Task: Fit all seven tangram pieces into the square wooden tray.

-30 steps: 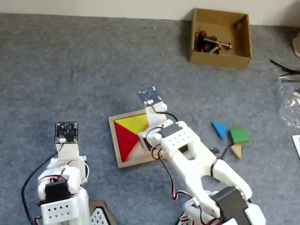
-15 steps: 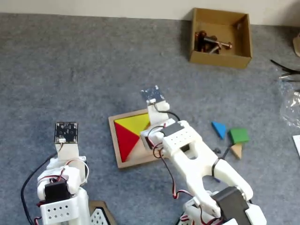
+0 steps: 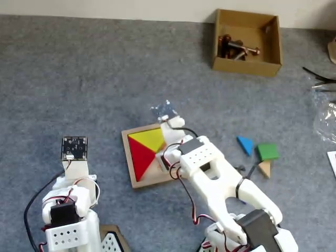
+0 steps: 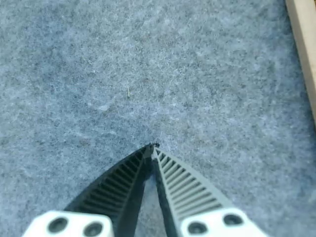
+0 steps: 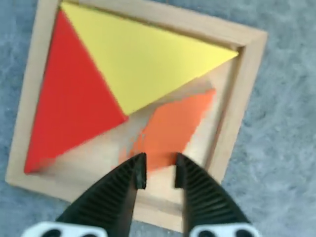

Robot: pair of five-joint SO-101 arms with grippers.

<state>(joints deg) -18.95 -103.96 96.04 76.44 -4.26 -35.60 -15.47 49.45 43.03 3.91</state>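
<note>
Right claw [image 5: 158,170] narrowly parted above orange piece [image 5: 170,128] in tray [image 5: 249,74], beside yellow triangle [image 5: 143,64] and red triangle [image 5: 69,108]. Left claw [image 4: 150,148] pinched closed over desk [image 4: 98,74].

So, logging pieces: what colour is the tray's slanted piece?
Slanted piece is orange; best in right wrist view.

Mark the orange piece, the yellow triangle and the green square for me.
orange piece [image 5: 170,127], right wrist view, middle of its face.
yellow triangle [image 5: 142,57], right wrist view, centre of its face.
green square [image 3: 268,151], high view, centre of its top.
</note>
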